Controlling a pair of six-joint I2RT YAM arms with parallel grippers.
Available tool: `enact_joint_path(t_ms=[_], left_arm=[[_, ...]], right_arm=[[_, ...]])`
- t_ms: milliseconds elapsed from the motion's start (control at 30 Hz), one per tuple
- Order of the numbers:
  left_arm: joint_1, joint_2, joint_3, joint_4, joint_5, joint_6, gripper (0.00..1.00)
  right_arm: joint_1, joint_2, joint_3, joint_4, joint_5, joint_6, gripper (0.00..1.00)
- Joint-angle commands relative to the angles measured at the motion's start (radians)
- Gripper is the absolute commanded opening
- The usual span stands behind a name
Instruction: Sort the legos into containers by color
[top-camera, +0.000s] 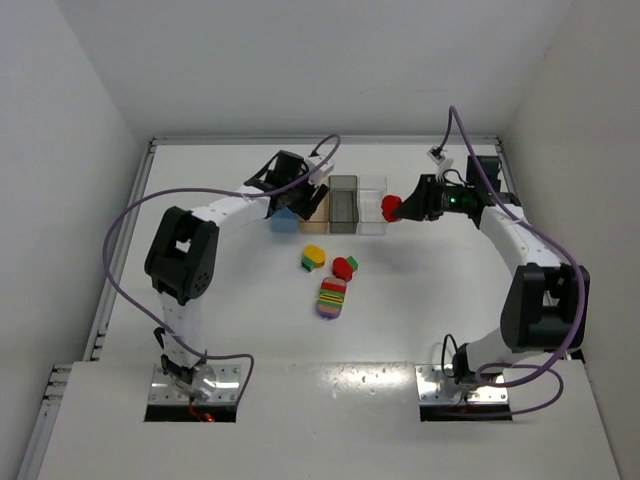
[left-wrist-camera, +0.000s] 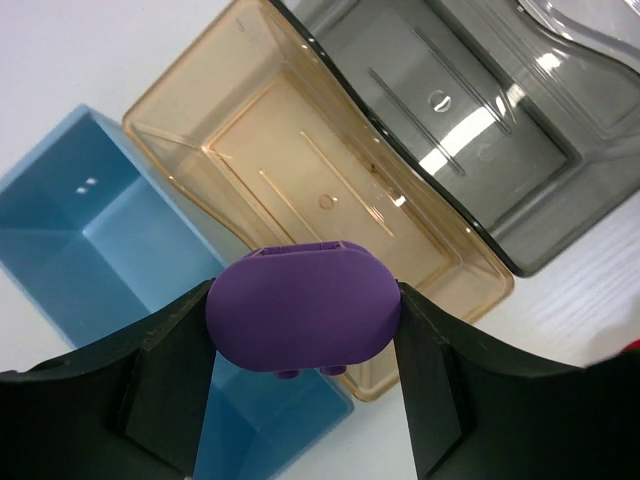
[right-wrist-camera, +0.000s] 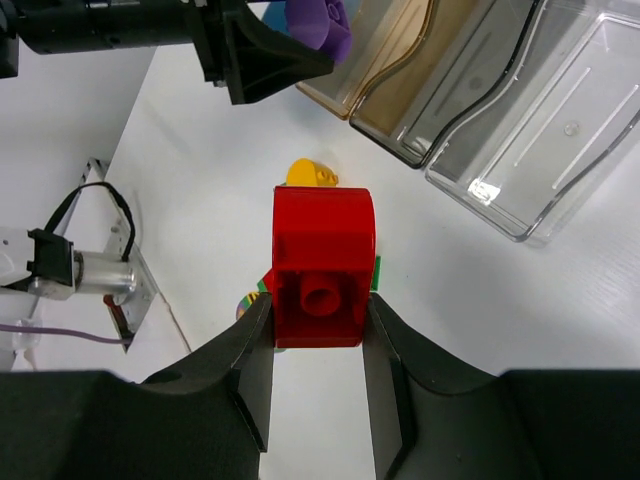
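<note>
Risk: the left jaws are clenching the purple brick (left-wrist-camera: 300, 312) over the wall between blue bin (left-wrist-camera: 90, 240) and tan bin (left-wrist-camera: 300, 170); a release here is likely risking the wrong bin. The right jaws are gripping the red brick (right-wrist-camera: 322, 250) just beside the clear bin (right-wrist-camera: 560, 110). Both arms are reaching in from opposite sides.
</note>
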Motion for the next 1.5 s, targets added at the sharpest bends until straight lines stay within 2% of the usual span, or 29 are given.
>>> enact_joint_path(t_ms=[0,67,100,133,233,267,333,467,567,600,633,667,700,800,1167,1467], left_arm=[[0.015,0.001,0.058,-0.015,0.010,-0.022,0.49],[0.015,0.001,0.067,-0.015,0.030,-0.022,0.55],[0.015,-0.010,0.067,-0.015,0.064,-0.022,0.63],[0.024,-0.019,0.067,-0.015,0.096,-0.022,0.64],[0.066,-0.077,0.012,0.053,0.311,-0.078,0.71],[0.075,-0.115,-0.013,0.097,0.393,-0.119,0.80],[0.084,-0.143,-0.013,0.108,0.416,-0.141,0.84],[0.084,-0.207,-0.047,0.108,0.419,-0.150,0.85],[0.097,-0.238,-0.047,0.108,0.484,-0.172,0.86],[0.097,-0.238,-0.047,0.108,0.609,-0.189,0.83],[0.112,-0.238,-0.036,0.108,0.676,-0.216,0.83],[0.112,-0.229,-0.015,0.108,0.739,-0.294,0.82],[0.112,-0.217,-0.015,0.122,0.865,-0.336,0.82],[0.103,-0.179,-0.002,0.154,0.987,-0.459,0.82],[0.080,-0.148,-0.015,0.212,1.106,-0.508,0.83],[0.071,-0.129,-0.015,0.360,1.150,-0.620,0.83]], right_arm=[[-0.010,-0.033,-0.005,0.012,-0.013,-0.015,0.00],[-0.010,-0.033,-0.005,0.012,-0.014,-0.015,0.00],[-0.010,-0.033,-0.005,0.012,-0.024,-0.006,0.00],[-0.010,-0.033,0.004,0.023,-0.035,-0.006,0.00],[0.001,-0.009,0.004,0.062,-0.073,0.033,0.00],[0.001,0.002,0.004,0.072,-0.096,0.045,0.00],[0.011,0.011,0.004,0.107,-0.107,0.066,0.00],[0.030,0.053,0.045,0.130,-0.116,0.100,0.00],[0.053,0.082,0.073,0.147,-0.127,0.118,0.00],[0.068,0.093,0.073,0.165,-0.159,0.137,0.00],[0.077,0.093,0.073,0.202,-0.171,0.155,0.00],[0.087,0.103,0.073,0.228,-0.184,0.199,0.00],[0.097,0.103,0.073,0.256,-0.207,0.223,0.00],[0.139,0.122,0.092,0.343,-0.257,0.299,0.00],[0.200,0.140,0.125,0.354,-0.291,0.309,0.00],[0.209,0.140,0.125,0.354,-0.291,0.309,0.00]])
